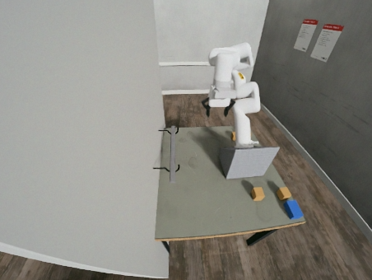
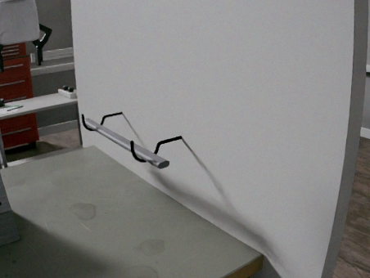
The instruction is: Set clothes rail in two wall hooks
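While the clothes rail (image 2: 124, 142) lies across both wall hooks, the far hook (image 2: 87, 124) near one end and the near hook (image 2: 137, 154) close to the other, the gripper (image 1: 217, 106) hangs well apart from it, past the far edge of the table (image 1: 206, 214), its two black fingers spread fully wide with nothing between them; in the exterior view only one finger (image 2: 42, 38) and part of the white gripper body show at the upper left corner. The rail sits clear above the table top, parallel to the white wall panel (image 1: 78, 123) that carries the hooks; nothing stands between the rail and the arm. The arm (image 1: 243, 111) rises from a grey pedestal block (image 1: 263, 162) on the table; three orange cubes are on the table, one (image 1: 258, 193) and another (image 1: 283, 193) near the front right corner and a third (image 1: 233, 136) half hidden behind the arm's foot; one blue block (image 1: 293, 208) lies at that corner, just beside the orange pair. Two posters (image 1: 326, 42) hang on the dark wall; a red drawer cabinet (image 2: 16, 86) stands in the background.
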Tool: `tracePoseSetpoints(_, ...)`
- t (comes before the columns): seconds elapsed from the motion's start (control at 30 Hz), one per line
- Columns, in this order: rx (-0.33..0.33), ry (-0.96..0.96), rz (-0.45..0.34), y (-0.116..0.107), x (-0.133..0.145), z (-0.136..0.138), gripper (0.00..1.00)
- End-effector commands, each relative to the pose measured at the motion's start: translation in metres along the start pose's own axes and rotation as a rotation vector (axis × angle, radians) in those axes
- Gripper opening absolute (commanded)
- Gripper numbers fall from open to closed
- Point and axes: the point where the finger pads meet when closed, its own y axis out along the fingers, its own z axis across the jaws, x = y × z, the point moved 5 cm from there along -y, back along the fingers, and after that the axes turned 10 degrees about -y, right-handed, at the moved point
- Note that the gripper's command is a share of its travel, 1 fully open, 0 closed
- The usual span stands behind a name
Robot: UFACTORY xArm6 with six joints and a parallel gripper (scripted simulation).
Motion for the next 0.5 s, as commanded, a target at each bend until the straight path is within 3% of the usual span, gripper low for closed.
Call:
tracePoseSetpoints(0.0,0.002,0.001,0.002,-0.0048,-0.0014,-0.0071,1.00)
tracePoseSetpoints(0.47,0.002,0.001,0.002,-0.0072,-0.0023,-0.0119,1.00)
